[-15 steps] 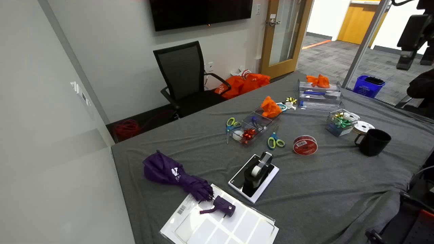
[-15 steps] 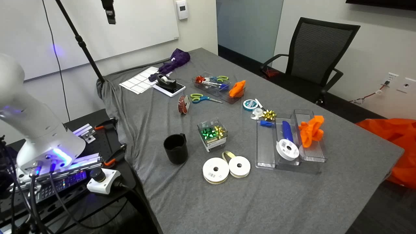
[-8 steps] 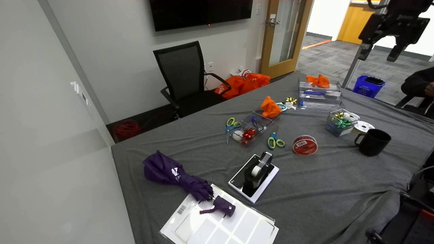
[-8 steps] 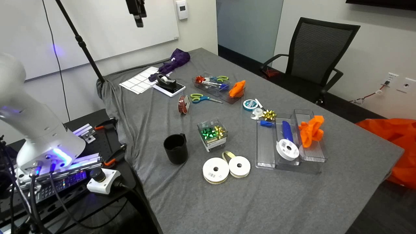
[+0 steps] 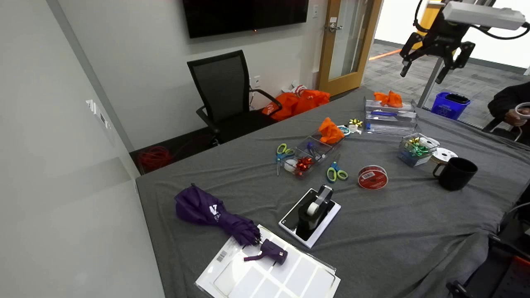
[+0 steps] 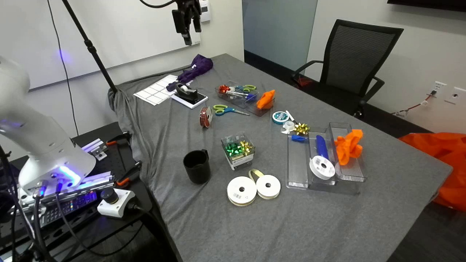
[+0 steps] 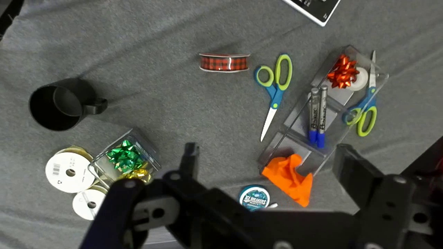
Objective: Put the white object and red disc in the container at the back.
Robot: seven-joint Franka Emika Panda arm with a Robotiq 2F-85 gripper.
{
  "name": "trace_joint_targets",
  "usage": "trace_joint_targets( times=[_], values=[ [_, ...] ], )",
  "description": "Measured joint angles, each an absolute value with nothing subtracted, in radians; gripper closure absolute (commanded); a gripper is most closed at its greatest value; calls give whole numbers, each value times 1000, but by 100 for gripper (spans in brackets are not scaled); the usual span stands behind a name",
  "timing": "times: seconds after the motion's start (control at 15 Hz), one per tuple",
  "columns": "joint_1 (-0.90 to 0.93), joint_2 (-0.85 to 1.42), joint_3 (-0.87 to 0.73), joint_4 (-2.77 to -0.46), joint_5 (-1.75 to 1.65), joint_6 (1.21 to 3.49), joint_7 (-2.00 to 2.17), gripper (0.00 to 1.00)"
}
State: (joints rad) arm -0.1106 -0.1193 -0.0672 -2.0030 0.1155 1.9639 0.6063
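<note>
The red disc is a red ribbon spool (image 5: 372, 177) standing on its rim on the cloth; it also shows in an exterior view (image 6: 205, 116) and edge-on in the wrist view (image 7: 224, 63). The clear container (image 5: 385, 127) is at the back in an exterior view and also shows here (image 6: 297, 165); it holds a white spool (image 6: 322, 167), a blue item and orange cloth. White spools (image 6: 241, 191) and a small white roll (image 6: 288, 126) lie on the table; I cannot tell which is the white object. My gripper (image 5: 422, 78) is open and empty, high above the table (image 7: 268, 150).
A black mug (image 6: 197, 166) and a small clear box with bows (image 6: 238, 151) stand near the spools. A divided tray (image 7: 304, 117) holds pens, a red bow and orange cloth. Scissors (image 7: 275, 91), a tape dispenser (image 5: 314, 211) and an umbrella (image 5: 215, 213) lie around.
My gripper has come into fuller view, moving left in an exterior view and right and downward in an exterior view. It stays open. The table objects have not moved.
</note>
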Motion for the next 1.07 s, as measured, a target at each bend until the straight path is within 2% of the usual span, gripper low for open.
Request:
trace_joint_targets(
  times=[0.33,1.07],
  values=[
    [-112,-16,-78,-1947,113,2008,734,0],
    [-112,45,-89,-1914,75,2074,750,0]
  ],
)
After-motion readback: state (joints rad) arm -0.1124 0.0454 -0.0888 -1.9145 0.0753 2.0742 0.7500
